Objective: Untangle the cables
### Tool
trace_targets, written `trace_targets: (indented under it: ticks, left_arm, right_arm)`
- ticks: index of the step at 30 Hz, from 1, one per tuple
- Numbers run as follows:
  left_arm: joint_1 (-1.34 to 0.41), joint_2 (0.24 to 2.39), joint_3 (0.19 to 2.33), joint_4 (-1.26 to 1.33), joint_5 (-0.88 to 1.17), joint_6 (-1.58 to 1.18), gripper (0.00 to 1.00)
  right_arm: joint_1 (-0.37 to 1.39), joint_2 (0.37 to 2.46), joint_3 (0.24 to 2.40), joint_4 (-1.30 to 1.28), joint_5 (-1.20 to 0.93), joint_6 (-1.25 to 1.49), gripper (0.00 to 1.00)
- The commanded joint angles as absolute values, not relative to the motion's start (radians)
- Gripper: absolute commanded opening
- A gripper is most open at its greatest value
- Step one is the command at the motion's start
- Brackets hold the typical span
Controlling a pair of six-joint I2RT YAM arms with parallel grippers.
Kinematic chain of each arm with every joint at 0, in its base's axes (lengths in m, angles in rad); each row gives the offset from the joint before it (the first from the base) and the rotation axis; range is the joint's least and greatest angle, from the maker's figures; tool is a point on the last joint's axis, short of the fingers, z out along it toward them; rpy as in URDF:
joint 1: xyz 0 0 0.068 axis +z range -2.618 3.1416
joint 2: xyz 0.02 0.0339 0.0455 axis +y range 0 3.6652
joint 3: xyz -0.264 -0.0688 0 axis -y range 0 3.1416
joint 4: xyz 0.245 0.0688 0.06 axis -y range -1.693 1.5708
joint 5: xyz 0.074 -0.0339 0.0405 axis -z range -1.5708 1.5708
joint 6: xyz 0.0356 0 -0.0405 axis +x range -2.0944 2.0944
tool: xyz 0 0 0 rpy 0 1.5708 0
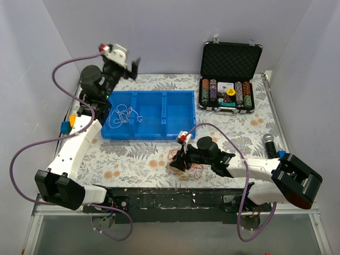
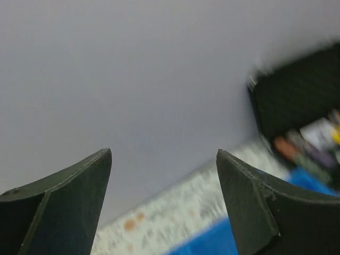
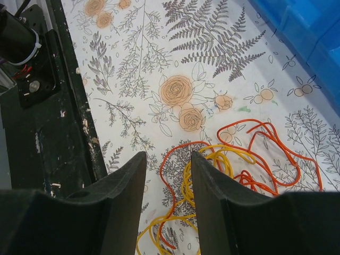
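Nearest me, low over the front edge of the desk [image 1: 133,159], the right fingers [image 3: 133,170] point down at the flowered cloth. They stand a narrow gap apart and grip nothing. Seen from the right wrist, a loop of the red cable [image 3: 265,133] and strands of the orange-yellow cable [image 3: 212,159] lie on the cloth in that gap and spread off to one side, wound through each other in a loose tangle. From above, this tangle [image 1: 194,170] sits just beside the right arm's wrist, close to the dark front rail.

Further back is a blue tray [image 1: 154,137] with three compartments. The white cable [image 1: 125,114] lies curled in its left compartment, well apart from the red and yellow pair.

Above the tray's far left corner, the left fingers [image 1: 133,68] are raised high off the desk. The left wrist view shows them spread wide with mostly the grey wall between them, holding nothing.

At the far right an open black case [image 1: 231,58] stands with rows of chips [image 1: 226,93] inside. A microphone [image 1: 270,143] lies near the desk's right edge.
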State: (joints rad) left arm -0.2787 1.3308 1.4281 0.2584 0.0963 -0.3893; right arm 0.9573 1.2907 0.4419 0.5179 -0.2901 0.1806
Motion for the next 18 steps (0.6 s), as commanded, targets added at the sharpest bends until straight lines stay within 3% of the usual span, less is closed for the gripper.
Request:
trace_targets:
  ticks: [1, 6, 18]
  left_arm:
    - [-0.281, 1.263, 1.217, -0.043, 0.53, -0.12, 0.84]
    - [-0.282, 1.342, 1.186, -0.159, 0.623, 0.102, 0.98]
    - [-0.281, 1.632, 1.391, -0.698, 0.583, 0.632, 0.98]
  right_arm:
    - [0.959, 1.273, 0.446, 0.538, -0.285, 0.175, 0.48]
    - [0.959, 1.258, 0.439, 0.54, -0.27, 0.184, 0.48]
    - [0.956, 1.227, 0.434, 0.522, -0.258, 0.181, 0.48]
